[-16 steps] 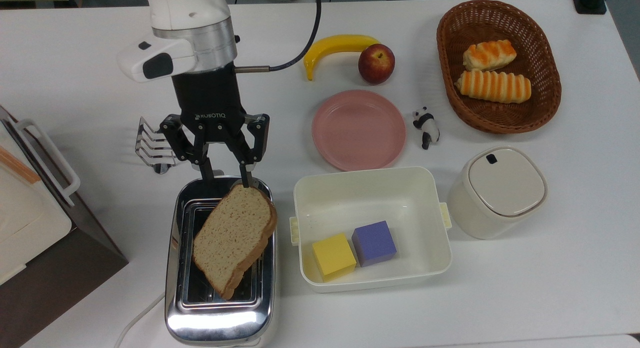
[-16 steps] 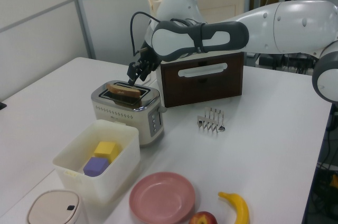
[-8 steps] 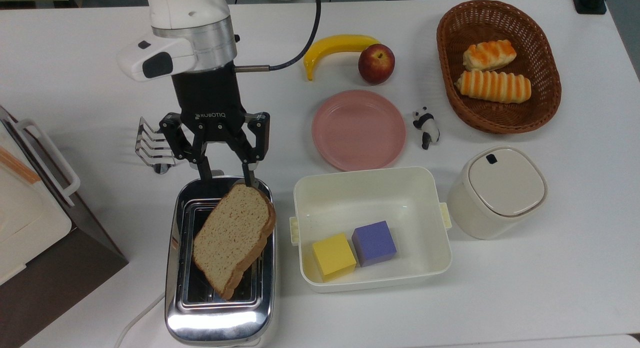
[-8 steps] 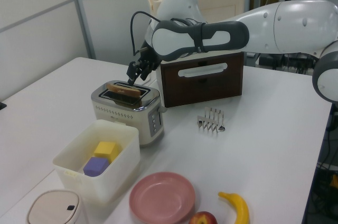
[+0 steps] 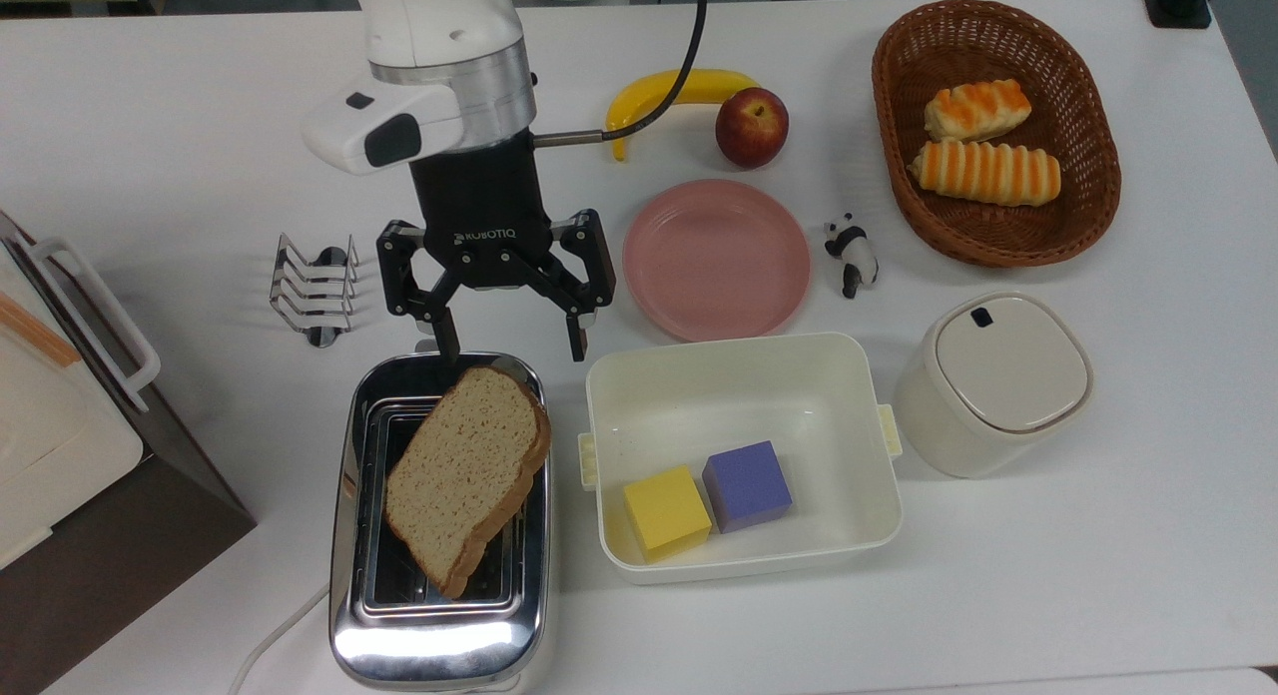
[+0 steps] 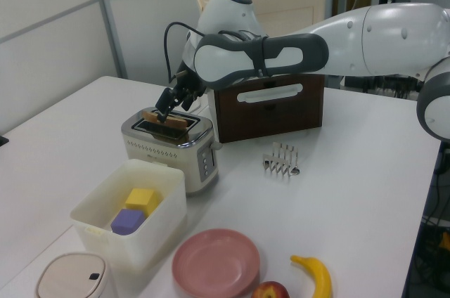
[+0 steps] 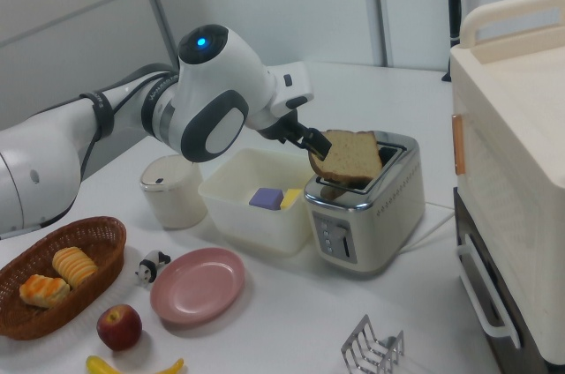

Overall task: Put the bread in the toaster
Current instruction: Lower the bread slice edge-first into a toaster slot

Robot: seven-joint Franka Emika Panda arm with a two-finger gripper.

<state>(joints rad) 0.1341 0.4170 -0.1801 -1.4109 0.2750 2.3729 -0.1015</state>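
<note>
The bread (image 5: 467, 475) lies flat across the top of the toaster (image 5: 439, 615) in the top view, not down in a slot. Its long axis runs on a slant, the rounded end toward the top view's upper right and the lower end toward the top view's lower left, over the slots. My fingers (image 5: 446, 336) are spread wide and hold nothing; the gap between them (image 5: 511, 347) hangs just beyond the slice's rounded end, toward the top view's top. One fingertip is at the toaster's far rim close to the bread's edge, the other stands over the bare surface (image 5: 150, 156) between the toaster and the white tub (image 5: 744, 375). I cannot tell whether the nearer tip touches the crust.

In the left view the bread (image 6: 167, 118) shows as a thin brown slab lying nearly level on the chrome toaster (image 6: 172, 150). My gripper (image 6: 169, 103) reaches down at its far end, tips just above the slice.

In the right view the bread (image 7: 350, 158) tilts: one end is raised off the toaster (image 7: 371, 215) and overhangs toward the right view's left, the other rests on the top. My fingers (image 7: 309, 138) are beside the raised end, on the right view's left of it, empty.
</note>
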